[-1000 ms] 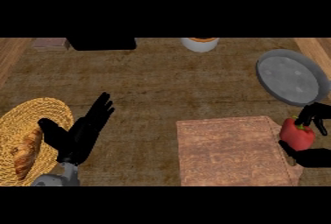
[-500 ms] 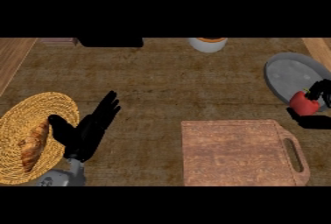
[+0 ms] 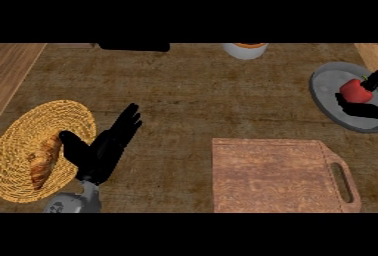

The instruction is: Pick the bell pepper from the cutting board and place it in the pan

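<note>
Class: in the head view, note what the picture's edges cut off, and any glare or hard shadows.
Head view: the right edge cuts the pan and the right hand holding the bell pepper; lighting is even, with no glare or hard shadows on the counter.

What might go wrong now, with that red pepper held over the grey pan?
The right hand is curled round the pepper above the pan; how high cannot be told. Released too early, the rounded pepper might bounce or roll over the low rim. As the fingers pull away they might also drag the pepper or nudge the pan, which is partly cut off at the view's right edge.
</note>
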